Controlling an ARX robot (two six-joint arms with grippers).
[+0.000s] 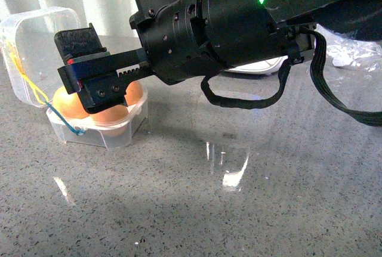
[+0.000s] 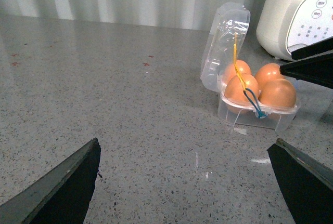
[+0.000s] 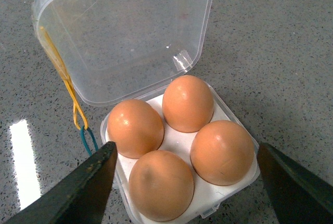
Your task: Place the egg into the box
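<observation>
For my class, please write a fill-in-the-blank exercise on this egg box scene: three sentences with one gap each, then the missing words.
1. The box holds ___ eggs, one in each hole of its tray.
2. The box's clear lid is ___, tilted back on its hinge.
3. The right gripper hovers over the box with its fingers spread wide, holding ___.

Missing words: four; open; nothing

grey speckled counter (image 1: 268, 203) bears the open egg box (image 1: 113, 136) and a white appliance (image 2: 296, 16).
</observation>
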